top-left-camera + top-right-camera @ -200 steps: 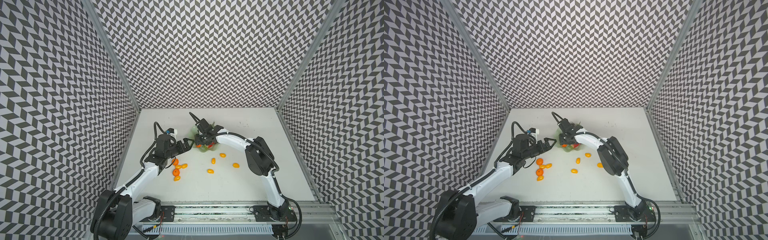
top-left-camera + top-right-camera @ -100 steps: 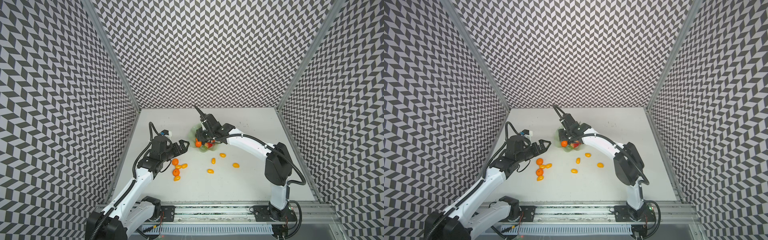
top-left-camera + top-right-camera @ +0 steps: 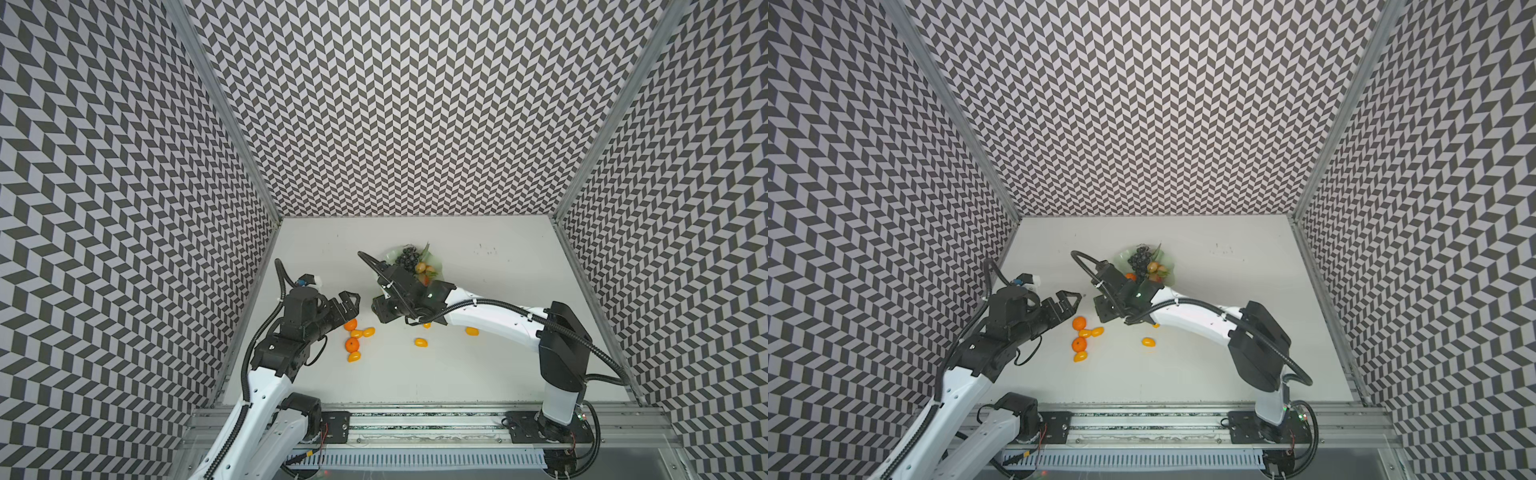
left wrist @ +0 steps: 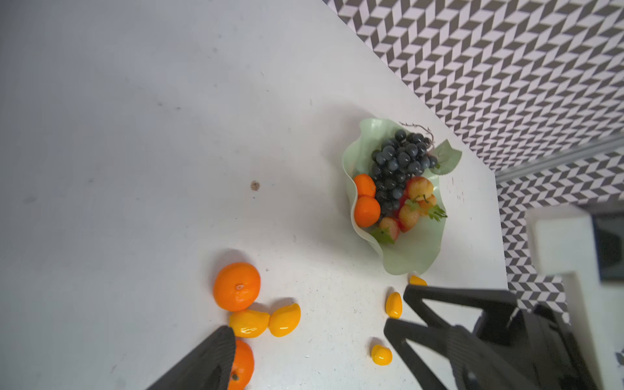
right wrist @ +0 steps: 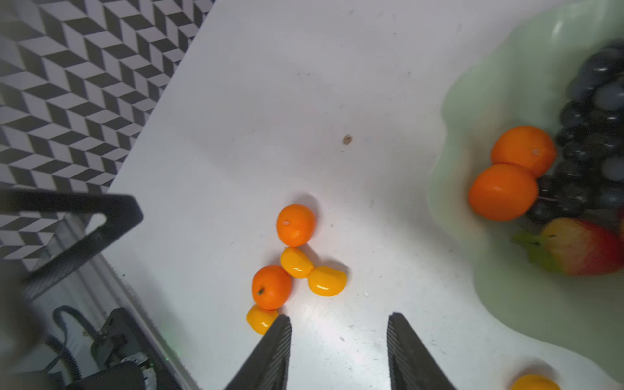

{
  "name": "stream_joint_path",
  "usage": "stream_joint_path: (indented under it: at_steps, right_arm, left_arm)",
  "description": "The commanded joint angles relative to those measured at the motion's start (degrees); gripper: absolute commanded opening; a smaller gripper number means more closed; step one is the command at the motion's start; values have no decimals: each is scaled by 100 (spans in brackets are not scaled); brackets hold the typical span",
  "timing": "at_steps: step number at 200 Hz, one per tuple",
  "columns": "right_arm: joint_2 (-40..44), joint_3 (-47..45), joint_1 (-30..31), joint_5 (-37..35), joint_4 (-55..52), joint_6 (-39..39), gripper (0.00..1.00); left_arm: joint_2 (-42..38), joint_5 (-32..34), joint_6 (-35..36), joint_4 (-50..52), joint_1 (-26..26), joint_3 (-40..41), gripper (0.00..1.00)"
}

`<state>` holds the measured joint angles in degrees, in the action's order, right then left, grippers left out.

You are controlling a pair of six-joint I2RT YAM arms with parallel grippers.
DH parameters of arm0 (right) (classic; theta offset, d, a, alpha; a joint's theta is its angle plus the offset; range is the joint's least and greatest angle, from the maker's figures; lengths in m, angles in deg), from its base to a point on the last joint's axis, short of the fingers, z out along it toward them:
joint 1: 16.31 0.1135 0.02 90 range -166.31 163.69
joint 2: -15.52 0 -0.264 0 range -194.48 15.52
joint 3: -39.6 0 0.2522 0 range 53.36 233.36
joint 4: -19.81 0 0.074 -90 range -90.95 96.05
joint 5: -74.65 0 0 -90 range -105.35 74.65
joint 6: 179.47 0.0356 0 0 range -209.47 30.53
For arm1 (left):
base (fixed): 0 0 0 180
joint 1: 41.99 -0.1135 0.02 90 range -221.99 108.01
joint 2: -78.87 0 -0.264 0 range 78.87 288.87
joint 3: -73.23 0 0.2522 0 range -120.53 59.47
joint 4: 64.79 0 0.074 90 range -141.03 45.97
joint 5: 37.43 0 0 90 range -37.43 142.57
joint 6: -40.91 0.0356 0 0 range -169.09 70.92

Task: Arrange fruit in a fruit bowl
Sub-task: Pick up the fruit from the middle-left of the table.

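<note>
2 tangerines in bowl, 2 on tbl

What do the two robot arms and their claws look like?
Both the left arm and right arm have white links, black joints and black ribbed cables. The left claw and right claw are black, with ribbed fingers.
</note>
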<state>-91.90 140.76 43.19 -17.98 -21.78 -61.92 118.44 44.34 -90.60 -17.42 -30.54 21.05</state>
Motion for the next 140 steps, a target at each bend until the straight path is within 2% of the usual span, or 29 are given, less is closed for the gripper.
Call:
stream_joint_path:
  at_steps: [1,33,71,140]
  right_arm:
    - [-350,341,123,137,292,202,48]
    - [-985,895,290,250,156,181,49]
    - [-1604,1418,321,374,56,154,51]
    - [-2487,2348,328,428,-310,129,62]
  left_arm:
    - [-229,160,-164,478,-358,63,100]
    - [-244,-54,-9,691,-1111,92,100]
    - [-177,-561,164,498,-1993,137,100]
    - [19,-1077,568,430,-2897,153,100]
